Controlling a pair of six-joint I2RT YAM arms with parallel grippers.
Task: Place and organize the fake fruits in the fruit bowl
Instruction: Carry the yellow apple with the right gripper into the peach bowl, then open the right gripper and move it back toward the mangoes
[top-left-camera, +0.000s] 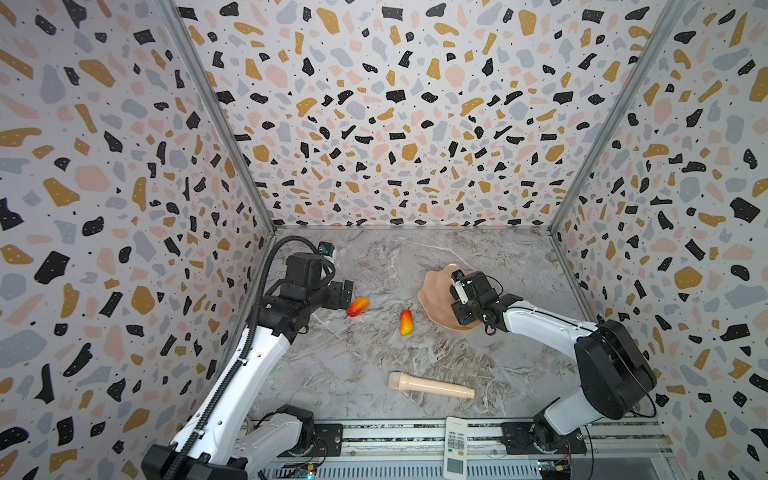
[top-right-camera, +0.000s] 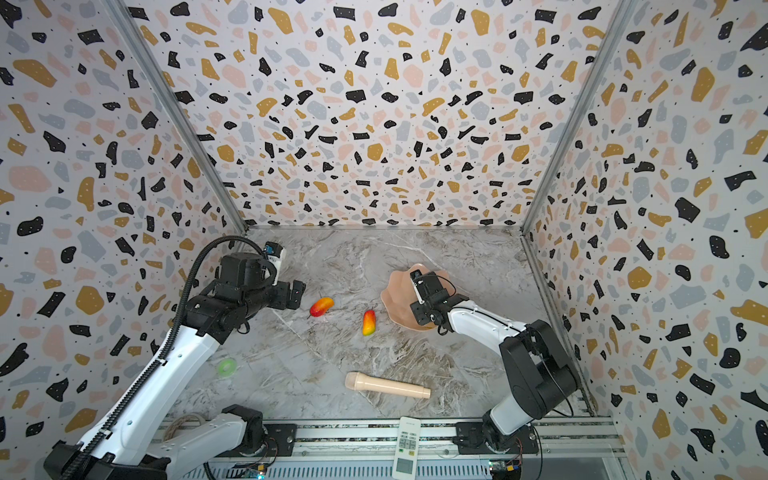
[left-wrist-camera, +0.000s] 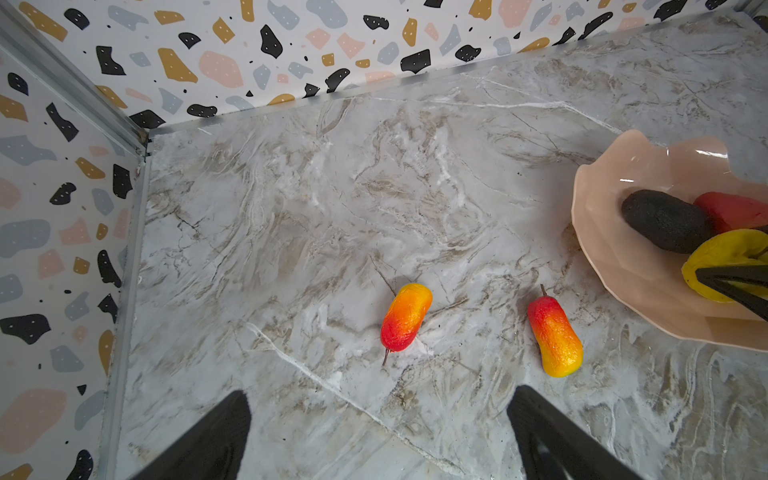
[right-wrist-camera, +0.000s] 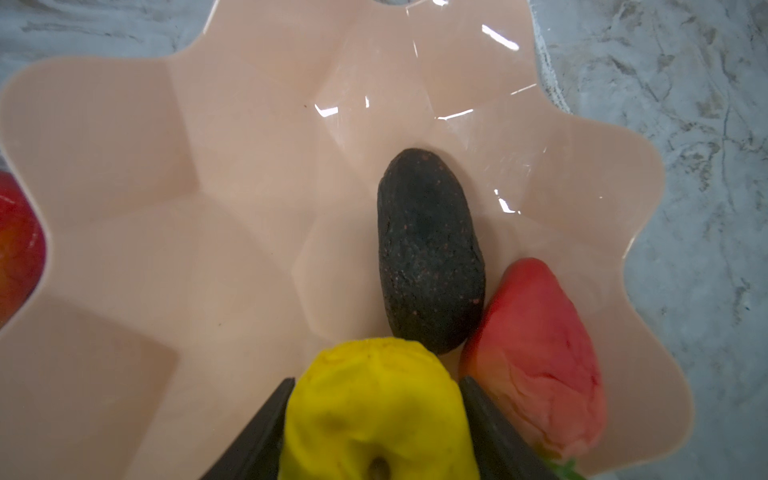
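While your right gripper (right-wrist-camera: 374, 384) reaches down into the fruit bowl (right-wrist-camera: 145, 158), its fingers sit close against both sides of the lumpy yellow fruit (right-wrist-camera: 374, 415) inside the bowl. You cannot tell whether they clamp it or merely flank it. The avocado (right-wrist-camera: 430, 249) and the strawberry (right-wrist-camera: 536, 357) lie touching in the bowl. Your left gripper (left-wrist-camera: 380, 392) hangs spread wide, holding nothing, over the table (left-wrist-camera: 291, 199). One mango (top-left-camera: 358, 306) lies just beside that gripper, and the second mango (top-left-camera: 406, 323) lies between it and the bowl.
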